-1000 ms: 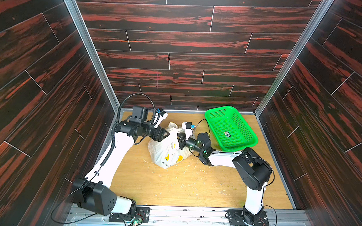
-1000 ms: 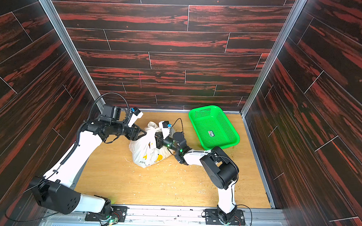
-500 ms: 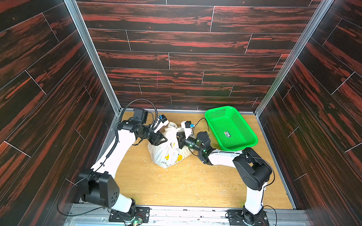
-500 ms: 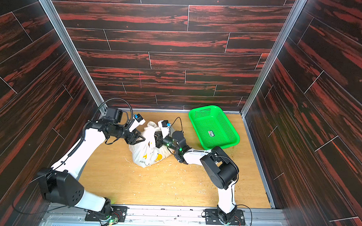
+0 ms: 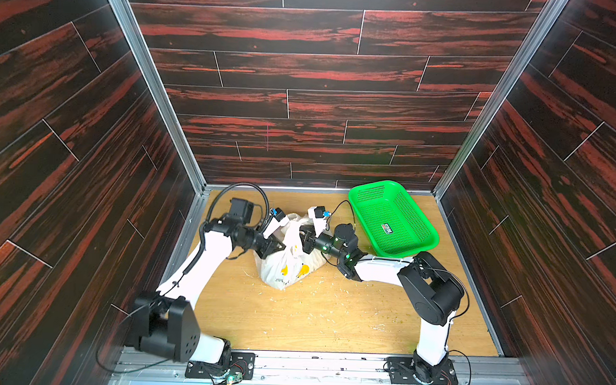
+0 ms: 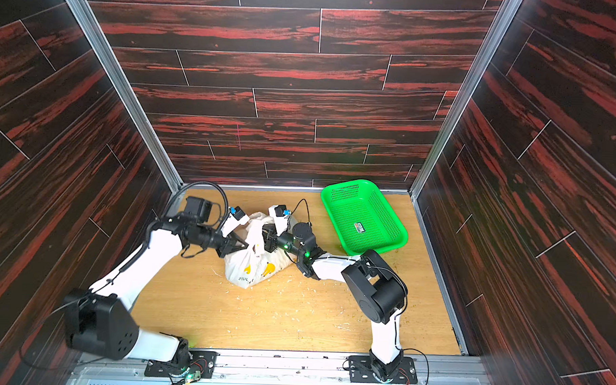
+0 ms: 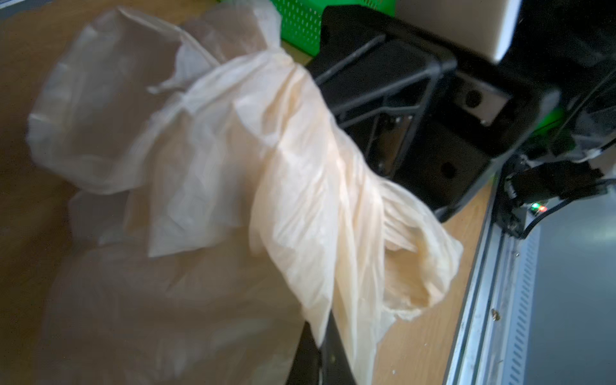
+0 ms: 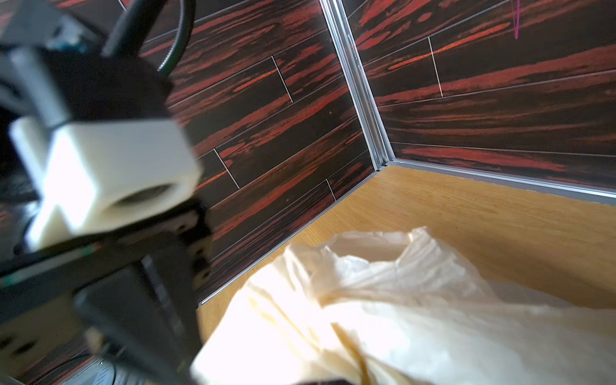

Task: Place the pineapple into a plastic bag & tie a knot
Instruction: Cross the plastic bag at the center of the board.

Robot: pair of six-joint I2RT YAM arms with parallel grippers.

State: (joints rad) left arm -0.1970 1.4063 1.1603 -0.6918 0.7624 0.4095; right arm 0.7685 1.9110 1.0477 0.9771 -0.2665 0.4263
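The white plastic bag with yellow banana prints lies bulging in the middle of the wooden table. The pineapple is hidden. My left gripper comes in from the left, shut on a bunched handle strap; the black fingers pinch the plastic in the left wrist view. From the right, my right gripper is shut on the bag's top. A taut strap runs between the two grippers. No knot is in view.
A green mesh basket stands tilted at the back right, close behind the right arm. White shreds are scattered on the table in front of the bag. Dark panel walls close in three sides.
The left arm moved down at the bag and its gripper went from open to shut on the strap. The right arm and the bag stayed nearly still.
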